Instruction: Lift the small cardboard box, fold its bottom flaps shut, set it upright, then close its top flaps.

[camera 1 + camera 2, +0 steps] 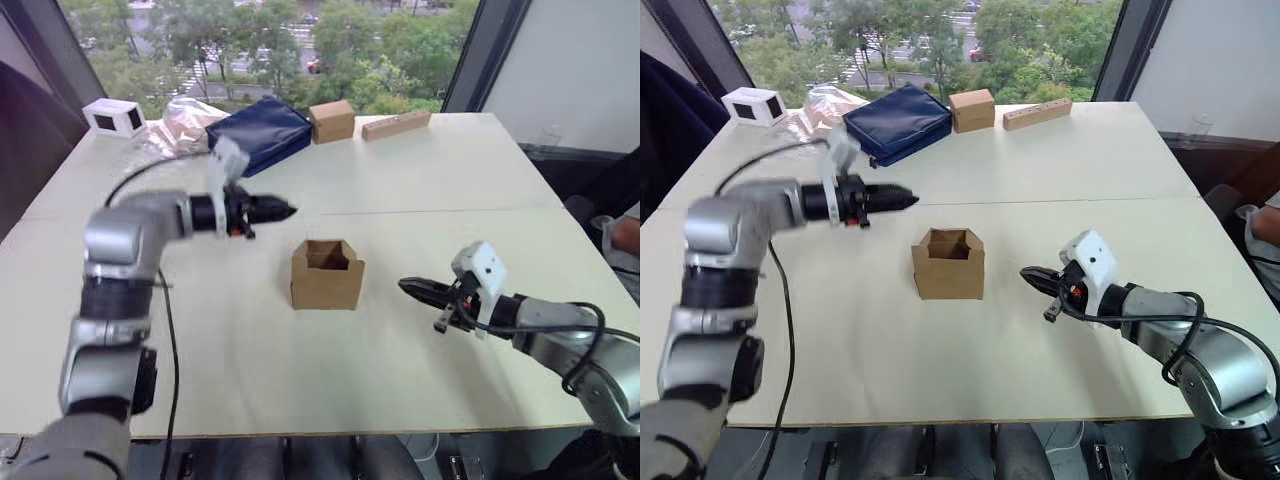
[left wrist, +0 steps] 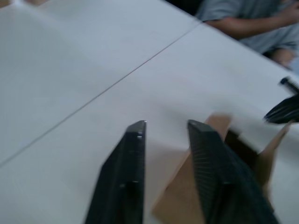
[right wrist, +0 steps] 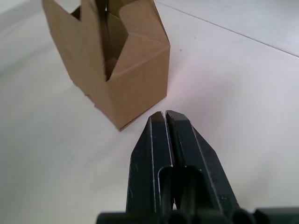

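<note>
Small cardboard box [image 1: 949, 264] stands upright mid-table [image 1: 1060, 200], top flaps [image 1: 950, 240] up and open. Left claw [image 1: 283, 210] hangs in the air behind box, off to its left, fingers [image 2: 124, 172] a bit apart, holding nothing. Right claw [image 1: 1031, 274] sits low near table to box's right, not touching, fingers pressed together, empty
</note>
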